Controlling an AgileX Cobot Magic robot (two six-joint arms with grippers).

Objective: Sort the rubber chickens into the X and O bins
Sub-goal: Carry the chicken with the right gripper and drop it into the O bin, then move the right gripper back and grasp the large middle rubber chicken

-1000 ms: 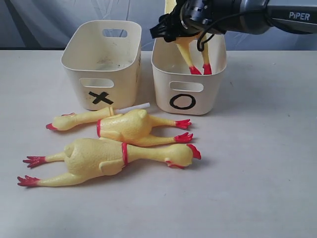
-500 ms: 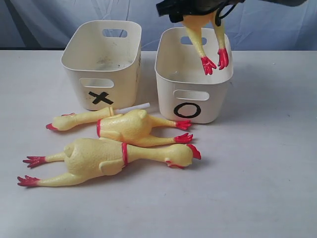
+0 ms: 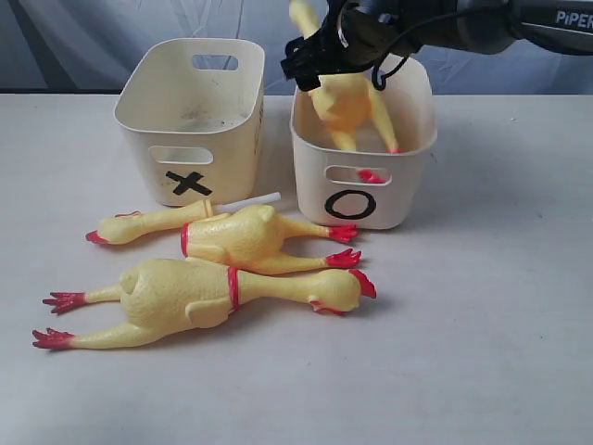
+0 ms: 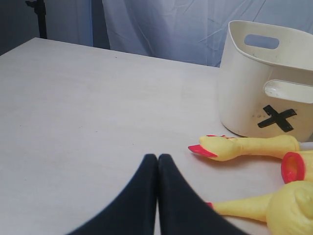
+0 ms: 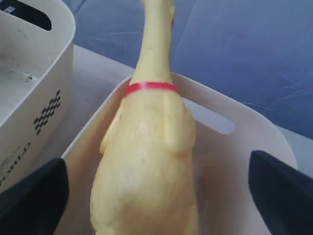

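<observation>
A yellow rubber chicken [image 3: 345,102] stands feet-down inside the O bin [image 3: 408,185], its neck poking above the rim. My right gripper [image 3: 320,56] hovers over that bin, open. In the right wrist view its dark fingers sit wide on either side of the chicken [image 5: 146,161] without touching it. Two more chickens lie on the table in front of the bins: a smaller one [image 3: 241,236] and a larger one [image 3: 185,295]. The X bin [image 3: 148,120] holds no chicken. My left gripper [image 4: 157,157] is shut on nothing, well above the table, off to the left of the chickens.
A thin white tube [image 3: 250,200] lies between the X bin and the smaller chicken. The two bins stand side by side at the table's back. A blue-grey curtain hangs behind. The left arm does not show in the exterior view.
The held chicken rose above the O bin, then came down deep into it. The O bin has shifted slightly to the right.
</observation>
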